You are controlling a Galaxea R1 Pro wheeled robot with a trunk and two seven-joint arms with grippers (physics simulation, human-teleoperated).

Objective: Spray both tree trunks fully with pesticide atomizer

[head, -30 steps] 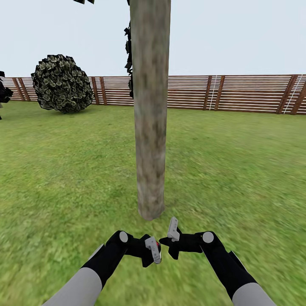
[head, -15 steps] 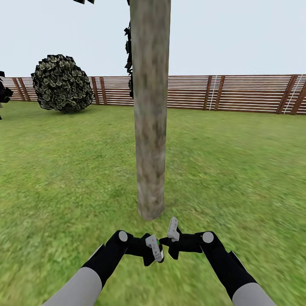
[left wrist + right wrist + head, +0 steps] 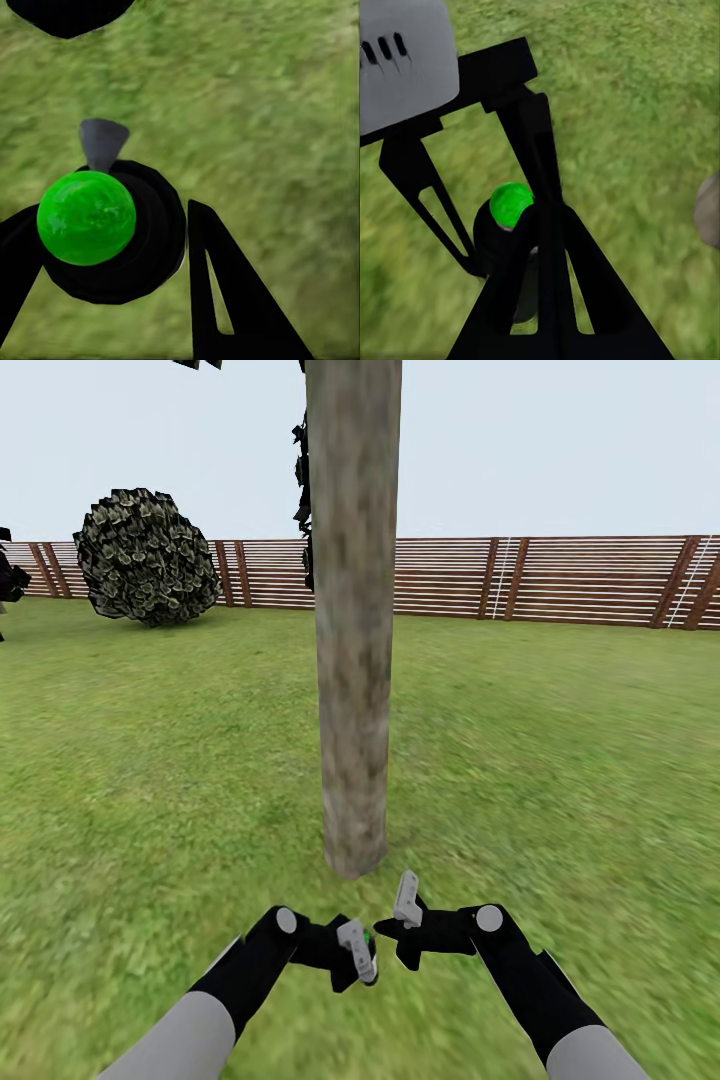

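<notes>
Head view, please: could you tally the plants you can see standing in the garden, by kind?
Tree trunks: 1
Round bushes: 1
Black plants at the picture's edge: 1
Total: 3

This is an outdoor garden, a simulator's render of a fenced yard. A wide, blurry green grass lawn [image 3: 560, 760] covers the ground from the foreground to the far boundary. A brown wooden fence of horizontal slats [image 3: 560, 580] with darker slanted posts closes it off at the back, under a pale, even grey-blue sky [image 3: 560, 440]. A thick, straight tree trunk of mottled grey-brown bark [image 3: 353, 620] rises from the grass in the middle. A round, leafy dark green bush flecked with grey [image 3: 147, 557] sits on the lawn near the fence.
</notes>
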